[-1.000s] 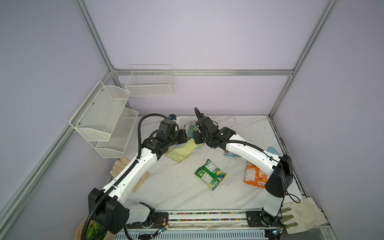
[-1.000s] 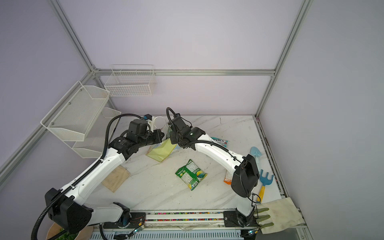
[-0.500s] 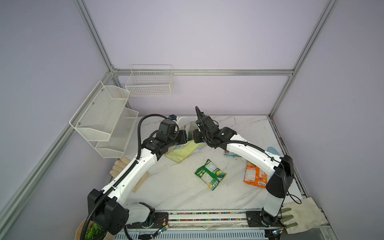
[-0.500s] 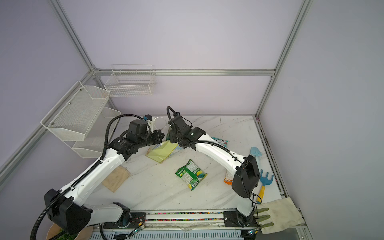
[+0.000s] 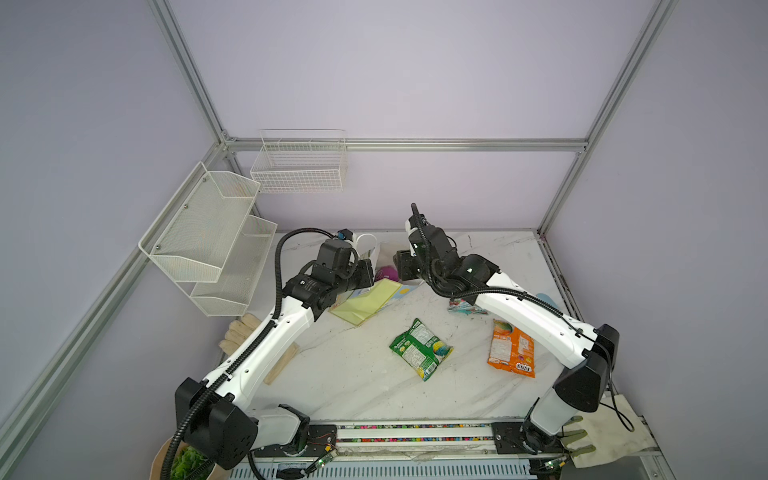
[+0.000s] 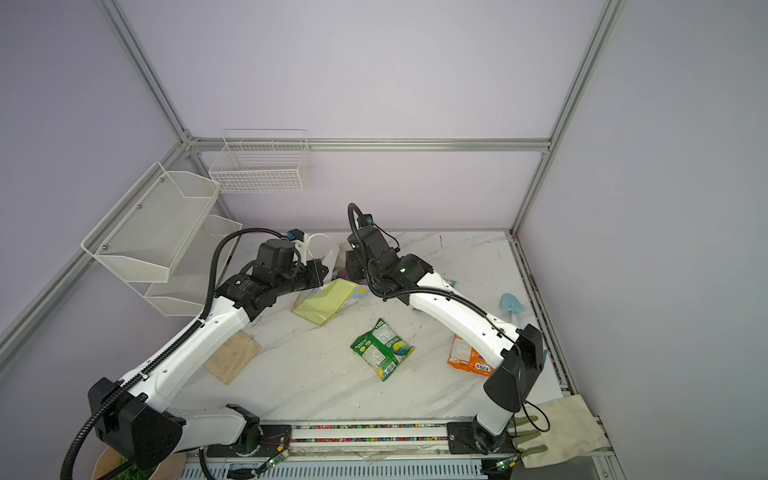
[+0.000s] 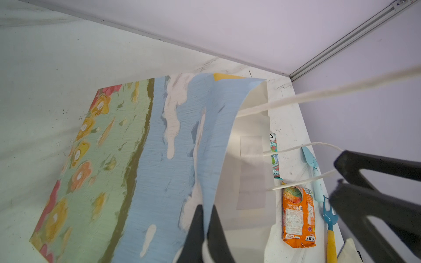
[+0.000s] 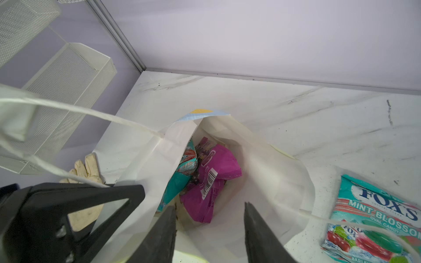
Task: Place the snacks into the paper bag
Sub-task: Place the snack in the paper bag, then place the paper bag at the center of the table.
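The paper bag (image 5: pixel 365 301) (image 6: pixel 326 301) lies on its side at the back of the table, mouth toward the right arm. My left gripper (image 7: pixel 206 208) (image 5: pixel 365 272) is shut on the rim of the bag's blue face (image 7: pixel 159 148), holding the mouth up. My right gripper (image 8: pixel 209 205) (image 5: pixel 401 266) hangs open over the mouth with nothing between its fingers. Inside the bag (image 8: pixel 262 164) lie a purple packet (image 8: pixel 216 168) and a teal packet (image 8: pixel 182 177). On the table lie a teal FOX'S packet (image 8: pixel 376 216) (image 5: pixel 459 305), a green packet (image 5: pixel 419 349) (image 6: pixel 382 349) and an orange packet (image 5: pixel 510 347) (image 7: pixel 297 216).
White wire baskets (image 5: pixel 208 232) (image 5: pixel 299 166) hang on the left and back walls. A light blue toy shovel (image 6: pixel 511 305) and a blue rake (image 7: pixel 329 218) lie by the right edge. A glove (image 8: pixel 86 168) and a wooden board (image 6: pixel 232 357) lie at the left, and another glove lies at the front right.
My right gripper's jaws have opened at the bag's mouth, and the arm has shifted only slightly. The left arm has kept still with its hold on the bag's rim.
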